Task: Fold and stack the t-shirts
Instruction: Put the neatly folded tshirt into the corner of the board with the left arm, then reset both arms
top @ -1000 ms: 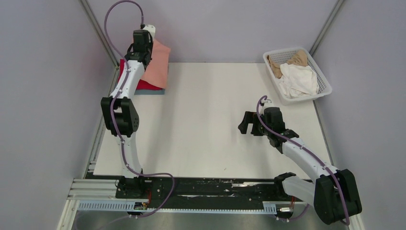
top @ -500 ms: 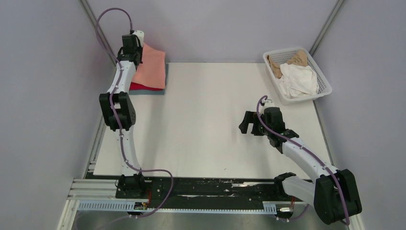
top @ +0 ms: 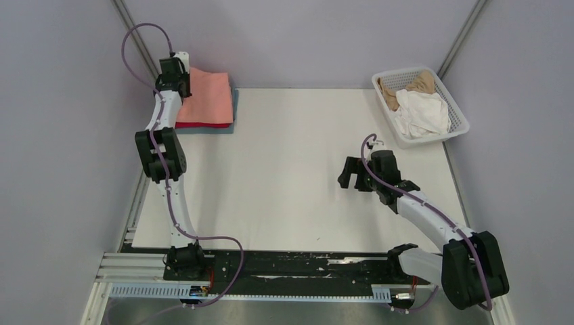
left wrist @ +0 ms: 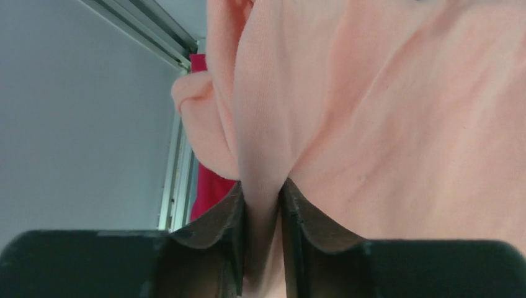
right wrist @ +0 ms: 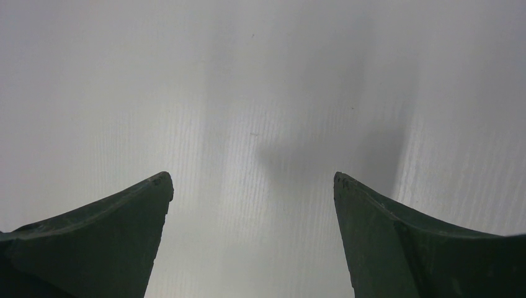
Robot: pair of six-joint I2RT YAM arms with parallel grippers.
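Observation:
The folded salmon-pink t-shirt (top: 206, 101) lies on top of a pile at the table's far left corner. A bright red t-shirt (top: 203, 124) shows under its near edge, and a grey-blue one (top: 234, 101) along its right edge. My left gripper (top: 174, 68) reaches over the pile's far left end. In the left wrist view its jaws (left wrist: 263, 186) stand close together with a fold of the salmon-pink t-shirt (left wrist: 372, 93) loose between them as they open, the red t-shirt (left wrist: 208, 192) just beside. My right gripper (top: 346, 174) hovers open over bare table (right wrist: 253, 180).
A white lattice basket (top: 459, 114) at the far right corner holds a crumpled white t-shirt (top: 423, 112) and a tan one (top: 413, 82). Grey walls and a metal rail close in the left side of the white table (top: 291, 169).
My left gripper moved left and down with the salmon-pink t-shirt, which went from hanging tilted to lying flat on the pile. The right arm stayed still.

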